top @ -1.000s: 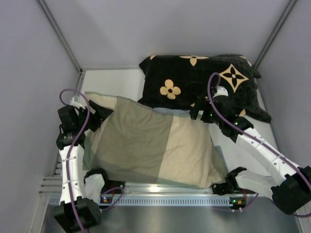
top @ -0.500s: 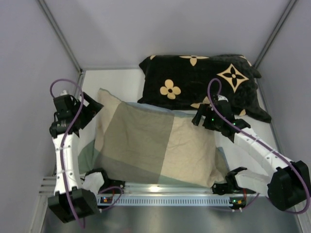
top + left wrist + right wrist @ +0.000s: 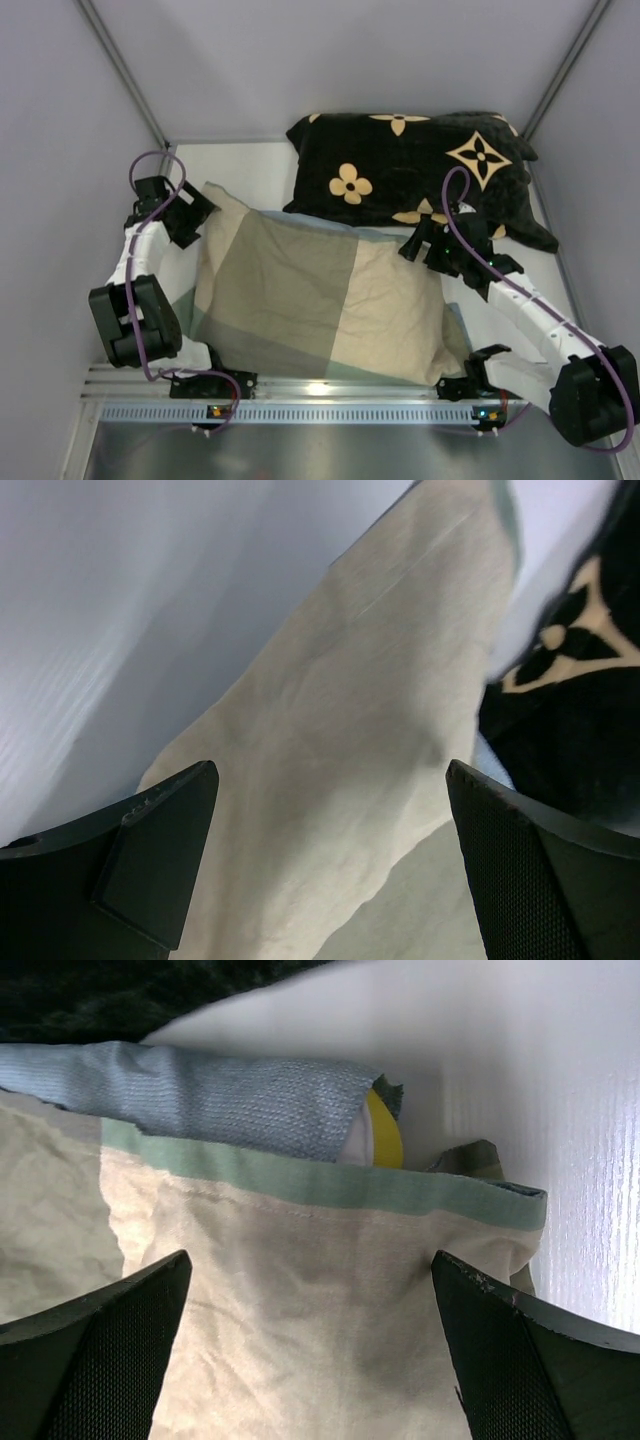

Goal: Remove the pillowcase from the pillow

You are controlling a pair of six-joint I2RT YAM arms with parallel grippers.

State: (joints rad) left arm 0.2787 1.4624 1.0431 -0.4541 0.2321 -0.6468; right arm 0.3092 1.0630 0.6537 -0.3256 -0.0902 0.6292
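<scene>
The pillowcase (image 3: 320,300), in olive, beige and sage blocks, lies across the middle of the white table with the pillow inside. My left gripper (image 3: 190,215) is open at its far left corner. In the left wrist view its jaws (image 3: 330,880) stand wide apart over beige fabric (image 3: 350,730). My right gripper (image 3: 425,243) is open at the far right corner. In the right wrist view its jaws (image 3: 310,1350) straddle the beige cloth below the sage hem (image 3: 300,1185). The grey-blue face (image 3: 200,1100) lies behind, and the pillow's cream corner with yellow-green piping (image 3: 380,1135) pokes out of the opening.
A black cushion with tan flower motifs (image 3: 400,165) lies at the back, touching the pillowcase's far edge, and shows in the left wrist view (image 3: 570,730) and the right wrist view (image 3: 120,990). Grey walls close in both sides. A metal rail (image 3: 330,410) runs along the near edge.
My left arm swung back and its gripper now sits at the far left corner. The pillowcase's left end has drawn in to the right, showing a beige block. My right gripper moved lower.
</scene>
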